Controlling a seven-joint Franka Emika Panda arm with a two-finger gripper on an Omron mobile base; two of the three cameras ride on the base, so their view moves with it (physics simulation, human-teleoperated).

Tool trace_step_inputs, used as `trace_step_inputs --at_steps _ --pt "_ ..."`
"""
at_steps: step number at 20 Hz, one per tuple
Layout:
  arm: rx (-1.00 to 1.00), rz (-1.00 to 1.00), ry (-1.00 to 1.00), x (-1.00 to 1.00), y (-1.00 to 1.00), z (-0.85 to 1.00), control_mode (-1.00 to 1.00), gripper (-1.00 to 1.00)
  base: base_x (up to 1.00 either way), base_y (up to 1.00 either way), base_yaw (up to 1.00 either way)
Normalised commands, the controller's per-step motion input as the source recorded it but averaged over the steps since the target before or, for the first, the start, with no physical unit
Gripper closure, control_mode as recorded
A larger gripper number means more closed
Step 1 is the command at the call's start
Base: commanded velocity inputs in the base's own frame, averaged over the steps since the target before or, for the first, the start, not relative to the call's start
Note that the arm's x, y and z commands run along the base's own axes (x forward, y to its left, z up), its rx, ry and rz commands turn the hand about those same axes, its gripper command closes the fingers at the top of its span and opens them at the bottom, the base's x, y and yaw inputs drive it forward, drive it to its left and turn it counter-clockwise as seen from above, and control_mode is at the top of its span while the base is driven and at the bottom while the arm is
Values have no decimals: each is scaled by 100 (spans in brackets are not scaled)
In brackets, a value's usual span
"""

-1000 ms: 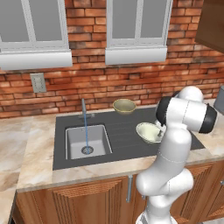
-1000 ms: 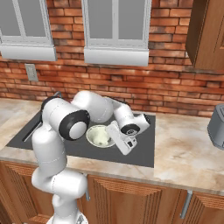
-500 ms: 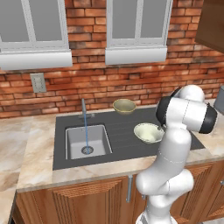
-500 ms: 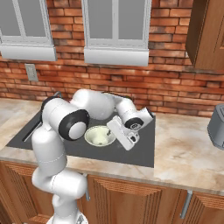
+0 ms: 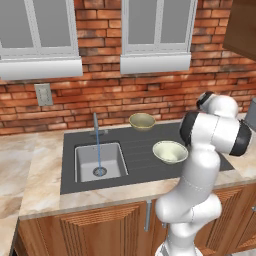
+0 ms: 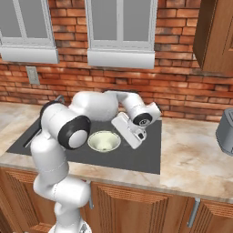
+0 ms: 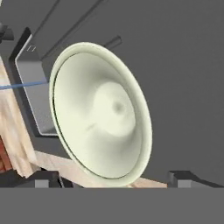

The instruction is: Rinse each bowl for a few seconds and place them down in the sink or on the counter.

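Note:
The paler cream-green bowl (image 7: 103, 113) sits upright on the dark drainboard of the sink (image 5: 137, 165), right of the basin (image 5: 97, 161). In the hand view my gripper (image 7: 113, 178) is open, its fingertips (image 7: 43, 177) spread wide on either side and clear of the bowl's rim. From the right base camera the white hand (image 6: 129, 130) hovers just right of and above that bowl (image 6: 104, 141). The olive-tan bowl (image 5: 142, 121) rests at the back of the sink near the brick wall, apart from the arm.
A thin blue stream of water (image 5: 97, 147) falls from the faucet into the basin. The marble counter (image 6: 191, 159) stretches right of the sink toward a grey toaster (image 6: 226, 132). A brick wall with windows stands close behind.
My gripper has opened and let go of the pale bowl, which now lies on the drainboard. The hand has risen slightly away from it.

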Motion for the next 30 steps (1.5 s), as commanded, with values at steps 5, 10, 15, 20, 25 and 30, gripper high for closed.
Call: trace_step_inputs --at_steps 5,10,15,20,25,30 --pt "-7 2 -9 -33 38 62 -100 -100 0 0 0" --pt "-8 2 -9 -32 39 68 -100 -100 0 0 0" --pt "-10 3 -9 -38 40 72 -100 -100 0 0 0" --pt "-10 5 -9 -46 21 80 -100 -100 0 0 0" --pt "-8 6 -6 -62 1 81 -100 -100 0 0 0" --pt "-9 8 -12 -86 0 71 -100 -100 0 0 0"
